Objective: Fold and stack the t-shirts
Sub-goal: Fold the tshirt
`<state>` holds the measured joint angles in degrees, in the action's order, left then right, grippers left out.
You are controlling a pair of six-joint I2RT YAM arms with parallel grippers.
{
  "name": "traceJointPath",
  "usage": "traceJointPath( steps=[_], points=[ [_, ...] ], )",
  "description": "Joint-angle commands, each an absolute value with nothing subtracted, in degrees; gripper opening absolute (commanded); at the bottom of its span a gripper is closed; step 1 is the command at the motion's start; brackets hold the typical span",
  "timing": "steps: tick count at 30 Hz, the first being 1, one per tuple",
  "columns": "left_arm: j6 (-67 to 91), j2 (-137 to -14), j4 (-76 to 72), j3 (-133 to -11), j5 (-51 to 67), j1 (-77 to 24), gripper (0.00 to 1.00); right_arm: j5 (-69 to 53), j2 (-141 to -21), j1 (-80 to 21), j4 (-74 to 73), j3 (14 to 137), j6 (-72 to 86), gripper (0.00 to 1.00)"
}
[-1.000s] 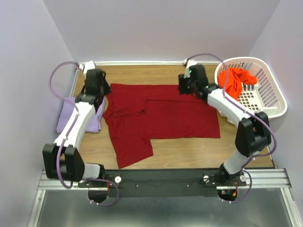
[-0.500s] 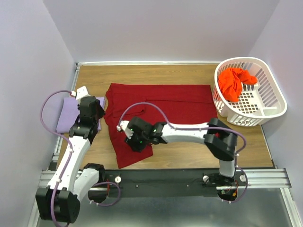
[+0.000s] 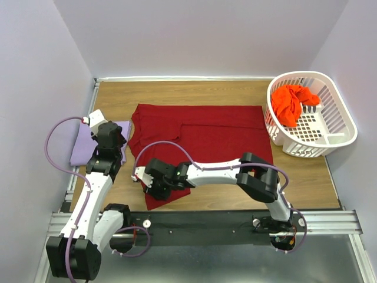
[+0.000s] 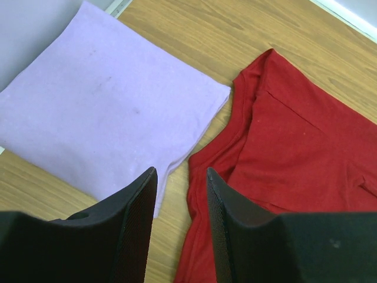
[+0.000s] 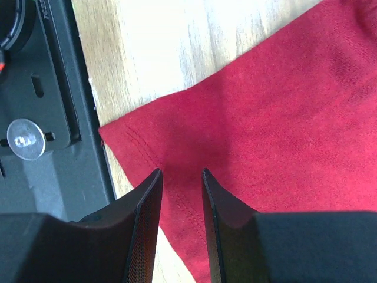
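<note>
While lavender shirt [image 4: 106,118] sits folded at 9 o'clock, we judge crimson shirt [image 3: 218,138] part-folded, orange shirt [image 3: 291,103] unfolded in basket [image 3: 341,127] at 2 o'clock; left gripper [image 4: 181,172], right gripper [image 5: 180,172] narrowly parted, empty.

Three shirts in all: one crimson t-shirt [image 3: 224,141], one lavender t-shirt [image 3: 82,144], one orange-red t-shirt [image 3: 288,103]. One white lattice basket [image 3: 341,132]. One wooden worktop [image 3: 177,91]. Two robot arms: left arm [image 3: 94,183], right arm [image 3: 215,168].

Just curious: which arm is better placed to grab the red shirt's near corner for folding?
Probably right: the right gripper is down low, narrowly parted, at the red shirt's near corner; the left gripper is up by the collar.
</note>
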<state>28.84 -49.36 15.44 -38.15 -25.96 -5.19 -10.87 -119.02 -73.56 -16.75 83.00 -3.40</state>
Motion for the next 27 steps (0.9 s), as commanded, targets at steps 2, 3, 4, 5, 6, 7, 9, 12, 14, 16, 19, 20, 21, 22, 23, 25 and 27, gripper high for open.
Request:
traceJointPath(
  steps=[2, 3, 4, 5, 6, 7, 9, 12, 14, 16, 19, 20, 21, 22, 23, 25, 27],
  points=[
    [28.5, -49.6, 13.6, -38.2, -26.5, -4.7, 0.47, -13.8, -119.0, -73.9, -20.6, 80.9, -6.1, 0.40],
    [28.5, -49.7, 13.4, -38.1, -26.1, -4.6, 0.47, -14.7, -118.8, -73.9, -21.0, 80.0, -6.4, 0.40],
    [28.4, -49.7, 13.4, -38.1, -25.9, -4.7, 0.47, -15.2, -118.8, -73.8, -21.4, 79.6, -6.7, 0.39],
    [28.4, -49.8, 13.3, -38.1, -25.8, -4.6, 0.47, -15.7, -118.8, -73.9, -22.3, 79.5, -7.0, 0.39],
    [28.3, -50.1, 13.4, -38.2, -25.4, -4.5, 0.47, -16.1, -118.9, -73.8, -22.8, 79.3, -7.2, 0.39],
    [28.3, -50.2, 13.4, -38.1, -25.3, -4.6, 0.47, -16.7, -119.1, -73.9, -23.6, 78.8, -7.5, 0.39],
    [28.2, -50.4, 13.4, -38.2, -25.0, -4.5, 0.47, -17.7, -119.0, -73.9, -24.2, 78.3, -8.1, 0.39],
    [28.2, -50.5, 13.3, -38.1, -24.7, -4.6, 0.47, -19.6, -119.3, -73.9, -25.3, 77.8, -8.4, 0.39],
    [28.2, -50.7, 13.3, -38.1, -24.4, -4.5, 0.47, -21.1, -118.9, -73.9, -26.0, 77.4, -8.8, 0.39],
    [28.1, -50.9, 13.3, -38.1, -24.3, -4.5, 0.47, -21.8, -118.5, -73.9, -26.3, 77.1, -9.0, 0.39],
    [28.1, -51.3, 13.2, -38.1, -24.1, -4.5, 0.47, -21.7, -117.7, -73.9, -26.7, 76.6, -9.8, 0.39],
    [28.0, -51.5, 13.2, -38.1, -23.9, -4.5, 0.47, -21.6, -117.5, -73.9, -26.9, 76.5, -10.3, 0.39],
    [28.0, -51.8, 13.3, -38.1, -23.1, -4.6, 0.47, -21.4, -117.4, -73.9, -27.0, 76.5, -10.5, 0.39],
    [28.0, -51.9, 13.3, -37.9, -22.3, -4.5, 0.45, -21.1, -117.5, -73.9, -27.0, 76.6, -10.5, 0.39],
    [28.1, -52.2, 13.1, -37.6, -21.2, -4.6, 0.43, -21.2, -117.4, -73.9, -27.1, 76.6, -10.7, 0.39],
    [29.0, -54.1, 13.3, -37.0, -17.2, -4.6, 0.40, -21.3, -117.7, -73.9, -27.2, 76.9, -11.0, 0.39],
    [30.1, -58.2, 13.8, -37.2, -13.0, -4.5, 0.36, -21.4, -117.9, -73.9, -27.1, 77.2, -11.2, 0.39]
  ],
)
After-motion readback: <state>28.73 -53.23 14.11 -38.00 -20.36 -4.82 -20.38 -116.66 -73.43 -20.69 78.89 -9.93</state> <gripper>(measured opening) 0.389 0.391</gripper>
